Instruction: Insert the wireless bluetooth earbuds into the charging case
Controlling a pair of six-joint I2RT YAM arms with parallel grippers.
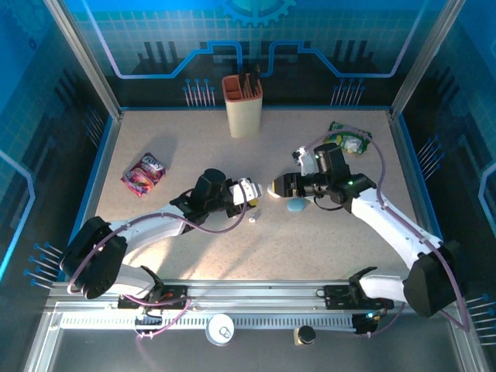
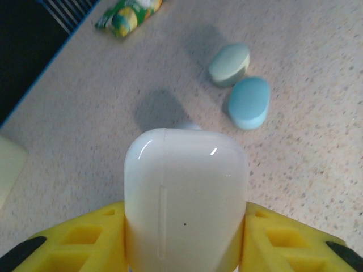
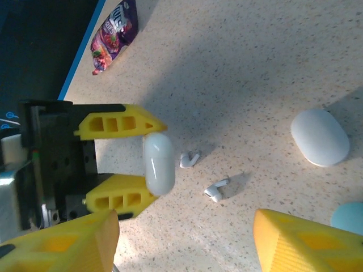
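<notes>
I am logging the task as barely started: two white stemmed earbuds [image 3: 216, 190] are lying loose on the table just beyond the left gripper [image 3: 157, 160], neither seated. That gripper is clamping the glossy white charging case [image 2: 186, 187], seemingly lid-closed. The right gripper [image 3: 186, 215] is hovering spread and empty, facing them.

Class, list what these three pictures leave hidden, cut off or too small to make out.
1. Top view: earbuds too small to count or orient.
2. Left wrist: white case's base cut off by the bottom edge.
3. Right wrist: blue case cut off by the right edge.
</notes>
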